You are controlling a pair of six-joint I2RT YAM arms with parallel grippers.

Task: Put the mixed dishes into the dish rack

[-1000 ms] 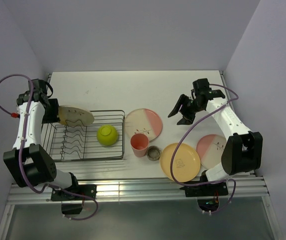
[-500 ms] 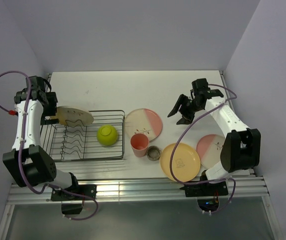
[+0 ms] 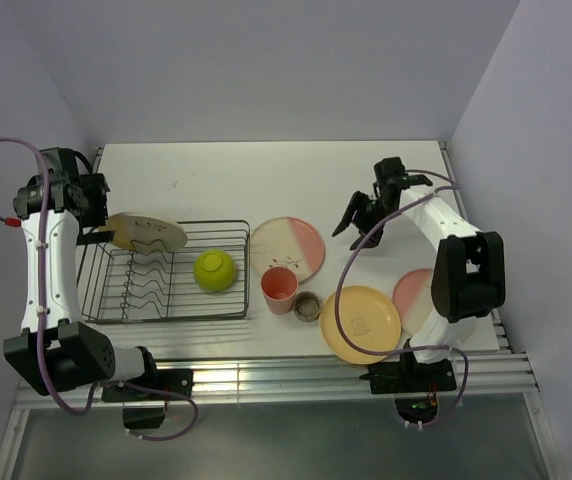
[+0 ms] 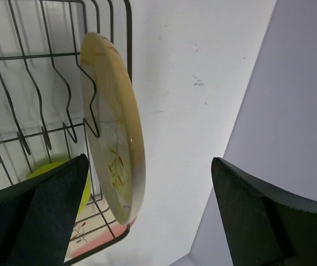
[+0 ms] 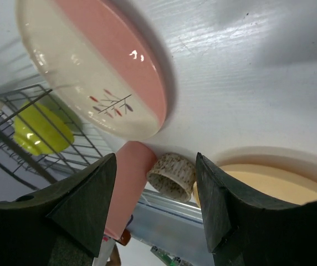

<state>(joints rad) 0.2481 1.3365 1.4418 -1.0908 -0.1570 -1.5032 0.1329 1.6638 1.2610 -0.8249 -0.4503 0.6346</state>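
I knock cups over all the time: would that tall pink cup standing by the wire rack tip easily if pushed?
The tall pink cup stands upright and looks taller than wide, so a push near its rim could probably tip it. Being round, it might then roll. Its smooth, even wall suggests it is stiff and perhaps slippery.

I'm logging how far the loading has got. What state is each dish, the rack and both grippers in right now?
sprig plate: on edge in the rack, not gripped.
yellow-green bowl: in the rack.
dish rack: holds those two only.
pink cup: upright on the table.
grey-brown cup: upright on table.
cream-and-pink plate: flat on table.
yellow-orange plate: flat on table.
pink plate: flat on table.
left gripper: open, empty.
right gripper: open, empty.
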